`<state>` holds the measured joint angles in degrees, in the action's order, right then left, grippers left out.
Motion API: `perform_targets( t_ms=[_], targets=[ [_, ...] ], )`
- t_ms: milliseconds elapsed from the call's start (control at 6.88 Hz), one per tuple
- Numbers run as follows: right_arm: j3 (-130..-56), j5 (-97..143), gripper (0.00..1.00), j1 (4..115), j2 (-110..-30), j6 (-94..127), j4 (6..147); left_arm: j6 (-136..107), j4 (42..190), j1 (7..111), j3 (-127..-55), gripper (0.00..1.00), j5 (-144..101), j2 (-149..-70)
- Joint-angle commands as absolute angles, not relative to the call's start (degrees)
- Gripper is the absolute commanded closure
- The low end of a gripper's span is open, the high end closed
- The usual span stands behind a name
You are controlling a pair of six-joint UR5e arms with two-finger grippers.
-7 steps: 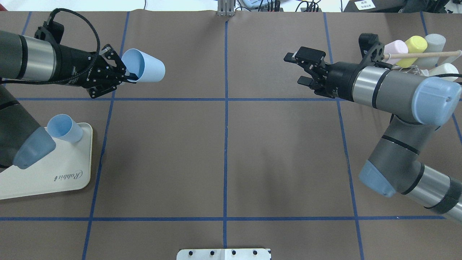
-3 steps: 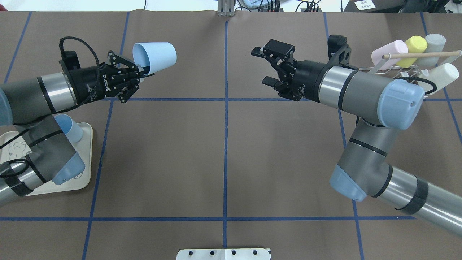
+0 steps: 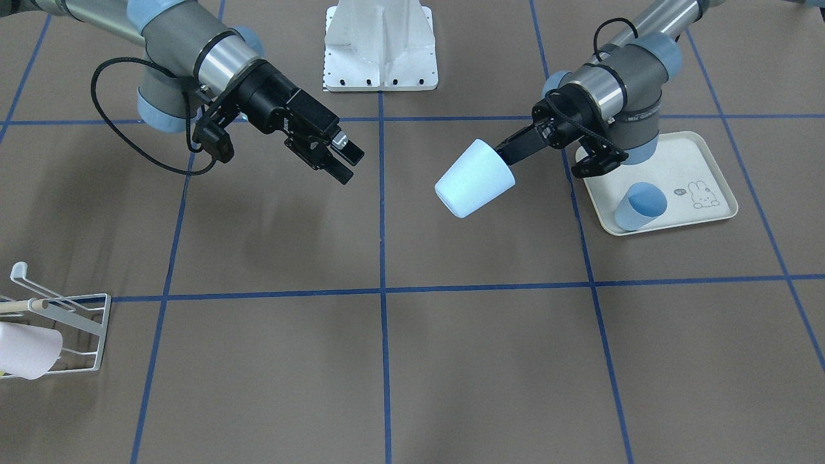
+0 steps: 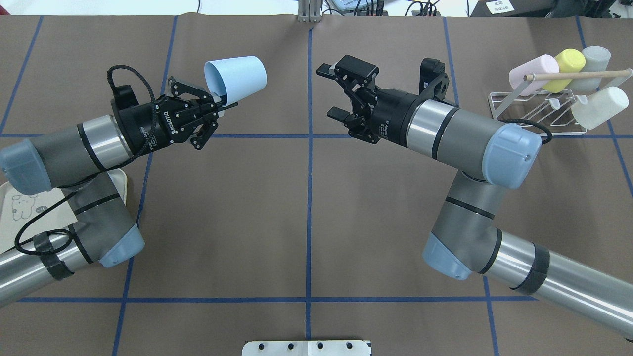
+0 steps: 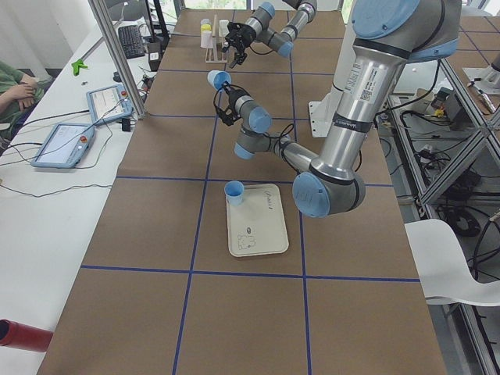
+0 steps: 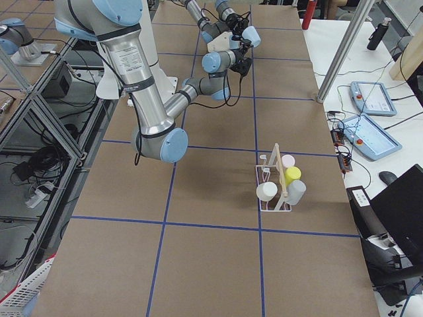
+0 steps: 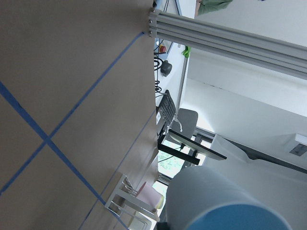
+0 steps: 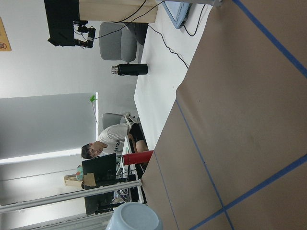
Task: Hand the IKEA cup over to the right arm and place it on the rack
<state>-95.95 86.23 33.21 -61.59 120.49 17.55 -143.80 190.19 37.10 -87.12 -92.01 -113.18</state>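
My left gripper (image 4: 221, 101) is shut on the rim of a pale blue IKEA cup (image 4: 237, 74) and holds it on its side above the table, left of the centre line. In the front view the cup (image 3: 474, 179) points its base at my right gripper (image 3: 348, 166). My right gripper (image 4: 330, 92) is open and empty, just right of the centre line, facing the cup with a gap between them. The white wire rack (image 4: 544, 111) with its wooden dowel (image 4: 578, 75) stands at the far right. The cup also fills the bottom of the left wrist view (image 7: 225, 201).
The rack holds a pink cup (image 4: 531, 71), a yellow cup (image 4: 566, 62), a grey cup (image 4: 593, 59) and a cream cup (image 4: 601, 106). A cream rabbit-print tray (image 3: 709, 154) by my left arm carries a second blue cup (image 3: 639, 205).
Both arms have swung toward the table's centre. The left gripper carried the cup to the right, the open right gripper moved left away from the rack, and the gap between them has narrowed.
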Motion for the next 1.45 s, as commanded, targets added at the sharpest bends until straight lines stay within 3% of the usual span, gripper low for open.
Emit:
perform_targets(
  t_ms=[0,1307],
  targets=[
    [-95.4,85.6,0.0,33.0,-60.6,122.2,16.8,-146.2,190.5,35.7,-87.3,1.0,-89.7,-115.4],
    [-95.3,83.9,0.0,32.6,-59.3,123.5,15.7,-145.7,190.1,29.5,-86.5,1.0,-80.0,-119.6]
  ],
)
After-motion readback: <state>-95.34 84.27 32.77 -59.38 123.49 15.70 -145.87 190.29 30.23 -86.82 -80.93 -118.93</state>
